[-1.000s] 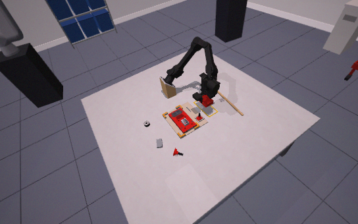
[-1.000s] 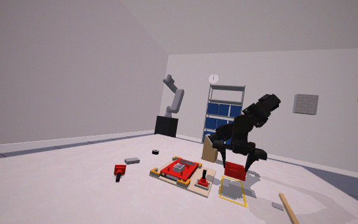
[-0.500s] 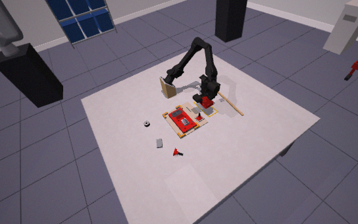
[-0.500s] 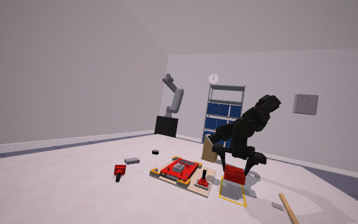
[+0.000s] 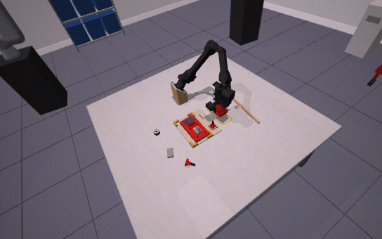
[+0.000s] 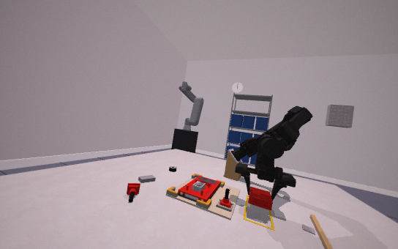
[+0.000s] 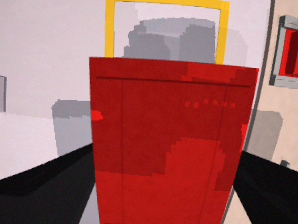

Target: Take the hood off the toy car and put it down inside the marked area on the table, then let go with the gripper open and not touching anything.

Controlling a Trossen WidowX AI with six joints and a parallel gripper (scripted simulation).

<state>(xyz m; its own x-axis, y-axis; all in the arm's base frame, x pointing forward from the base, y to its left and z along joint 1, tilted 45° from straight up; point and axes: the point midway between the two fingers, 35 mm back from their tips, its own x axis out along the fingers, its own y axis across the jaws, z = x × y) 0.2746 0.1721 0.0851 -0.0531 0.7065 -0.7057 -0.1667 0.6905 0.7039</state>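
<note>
My gripper (image 5: 220, 110) (image 6: 261, 198) (image 7: 164, 153) is shut on the red hood (image 5: 220, 112) (image 6: 260, 199) (image 7: 150, 115), one finger at each side. The hood is held above the table, over the far part of the marked area, a yellow outline (image 5: 223, 124) (image 6: 259, 224) (image 7: 109, 30). Its shadow falls partly inside the outline. The hood and arm hide part of the outline. The red toy car (image 5: 204, 136) (image 6: 183, 192) sits between orange corner pieces on a beige board, with its grey engine block (image 5: 197, 130) (image 6: 198, 186) uncovered. The hood's underside is not visible.
A red piece with a black upright handle (image 5: 213, 125) (image 6: 226, 201) stands on the board beside the marked area. A wooden stick (image 5: 247, 111) (image 6: 321, 232) lies beyond the area. A tan panel (image 5: 180, 96) (image 6: 232, 168) stands near the arm. A grey block (image 5: 170, 152) (image 6: 146, 179) lies past the car.
</note>
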